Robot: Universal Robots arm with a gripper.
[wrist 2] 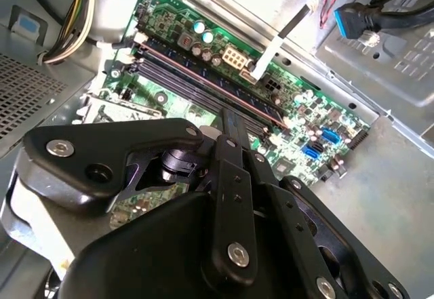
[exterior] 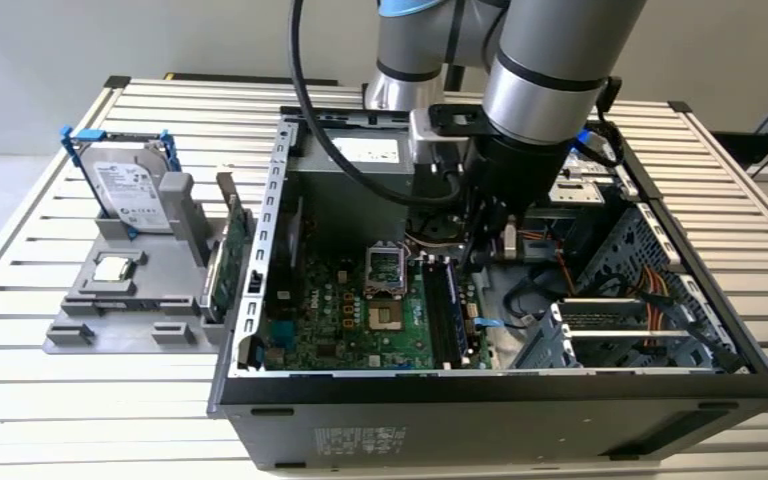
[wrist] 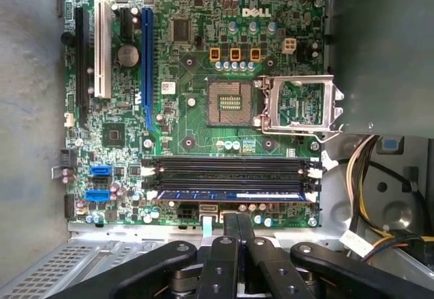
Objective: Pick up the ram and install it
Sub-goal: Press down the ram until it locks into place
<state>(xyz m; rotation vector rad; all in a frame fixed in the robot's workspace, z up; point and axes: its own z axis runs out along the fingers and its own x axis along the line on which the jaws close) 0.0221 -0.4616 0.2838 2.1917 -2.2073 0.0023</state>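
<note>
Lowered into the open computer case (exterior: 491, 390) on a slatted metal surface (exterior: 37, 400), with the pincer (wrist: 236, 228) drawn narrow, fingers (wrist: 230, 223) nearly together and gripping nothing, just above the memory slots (wrist: 227, 170). Seated flat in the slot nearest the pincer, the ram (wrist: 234, 195), its blue face showing in the first wrist view; beside it, darker slots toward the processor socket (wrist: 227, 101). Outside the case at the exterior view's left, a grey fixture (exterior: 124, 300) propping a silver hard drive (exterior: 131, 190) upright.
</note>
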